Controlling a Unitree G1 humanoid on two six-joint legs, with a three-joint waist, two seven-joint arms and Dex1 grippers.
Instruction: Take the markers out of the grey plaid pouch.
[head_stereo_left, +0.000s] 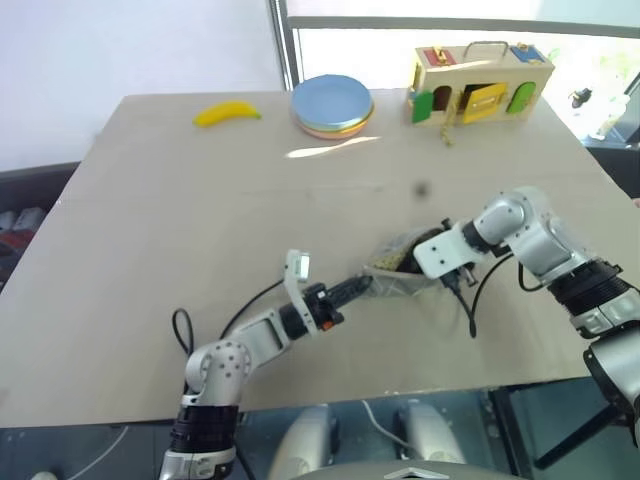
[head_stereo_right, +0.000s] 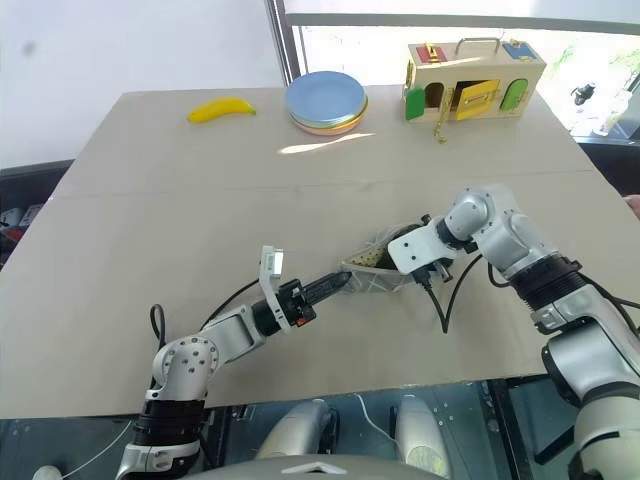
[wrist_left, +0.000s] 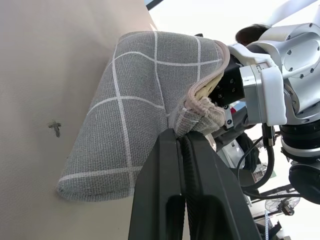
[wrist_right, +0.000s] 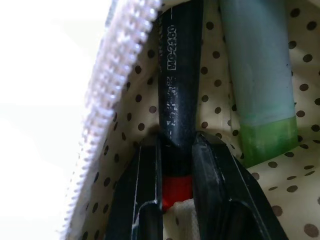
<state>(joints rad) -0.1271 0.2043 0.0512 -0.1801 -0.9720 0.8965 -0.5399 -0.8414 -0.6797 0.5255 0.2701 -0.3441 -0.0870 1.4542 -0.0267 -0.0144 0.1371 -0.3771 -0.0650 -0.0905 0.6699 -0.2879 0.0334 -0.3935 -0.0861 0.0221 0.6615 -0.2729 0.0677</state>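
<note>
The grey plaid pouch (head_stereo_left: 392, 268) lies in the middle of the table with its mouth held up and open. My left gripper (wrist_left: 182, 136) is shut on the pouch's rim (wrist_left: 197, 107) from the left. My right gripper (wrist_right: 177, 142) reaches down inside the pouch, against the tan dotted lining (wrist_right: 300, 45). It is shut on the black marker (wrist_right: 179, 75) near its red end, and a strip of the red end shows between the fingers (wrist_right: 212, 170). The light green marker (wrist_right: 257, 65) lies beside it in the pouch, apart from the fingers.
At the far side of the table (head_stereo_left: 150, 230) are a yellow banana (head_stereo_left: 227, 113), stacked round plates (head_stereo_left: 332, 104) and a wooden latch box (head_stereo_left: 480, 83). A small dark spot (head_stereo_left: 421, 189) marks the tabletop behind the pouch.
</note>
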